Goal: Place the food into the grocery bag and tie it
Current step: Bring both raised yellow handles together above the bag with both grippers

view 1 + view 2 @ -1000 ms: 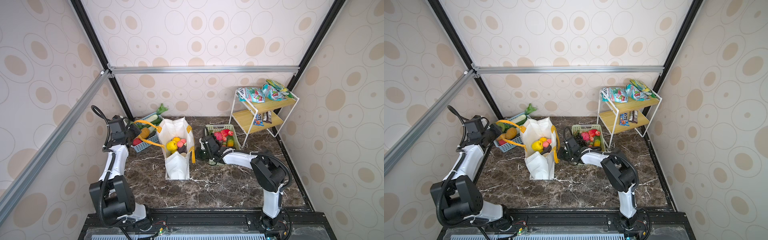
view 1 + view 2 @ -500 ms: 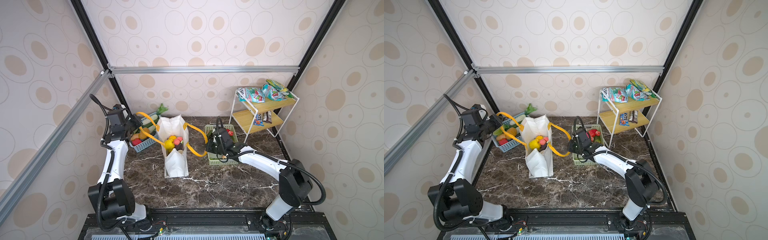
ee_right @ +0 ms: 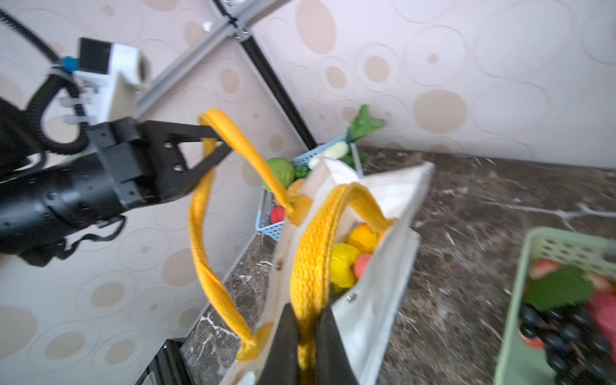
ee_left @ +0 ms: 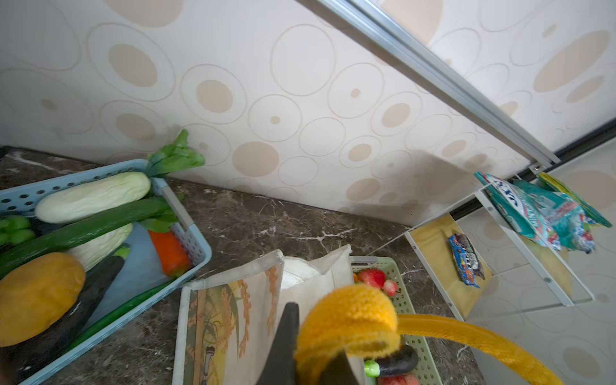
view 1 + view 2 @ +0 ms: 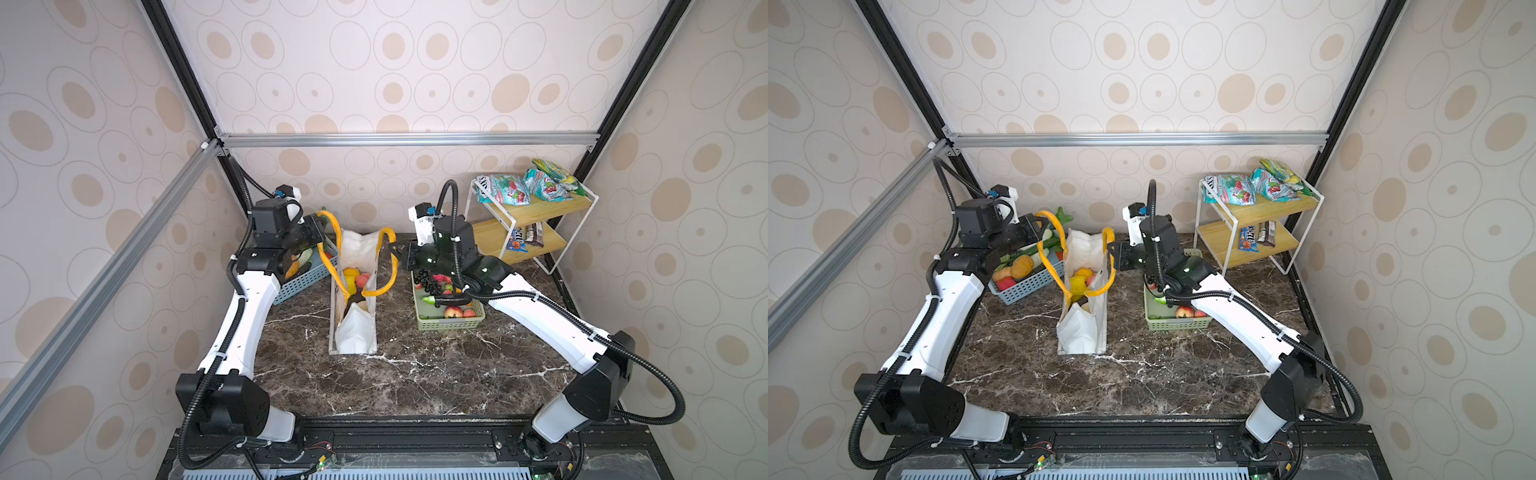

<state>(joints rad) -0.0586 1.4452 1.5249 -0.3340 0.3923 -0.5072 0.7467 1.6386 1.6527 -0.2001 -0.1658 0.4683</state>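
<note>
The cream grocery bag (image 5: pixel 354 332) (image 5: pixel 1080 332) stands upright mid-table, its printed side showing in the left wrist view (image 4: pixel 216 316). Yellow, orange and pink food (image 5: pixel 354 277) (image 5: pixel 1080 279) (image 3: pixel 346 263) lies inside it. My left gripper (image 5: pixel 322 230) (image 5: pixel 1040 226) (image 4: pixel 310 353) (image 3: pixel 213 143) is shut on the left yellow handle (image 5: pixel 332 232) (image 4: pixel 350 316), held up to the bag's left. My right gripper (image 5: pixel 395 251) (image 5: pixel 1111 251) (image 3: pixel 306 333) is shut on the right yellow handle (image 5: pixel 388 249) (image 3: pixel 313 266), just right of the bag's mouth.
A blue basket (image 5: pixel 299 286) (image 5: pixel 1027 286) of vegetables sits left of the bag, under my left arm. A green basket (image 5: pixel 451 323) (image 5: pixel 1177 324) of fruit sits to the right, under my right arm. A white-and-wood shelf rack (image 5: pixel 536 224) with snack packets stands back right.
Both grippers have risen with a handle each; the right one came up from low beside the bag. The handles, spread wide half a second ago, now stand steeper and closer in.
</note>
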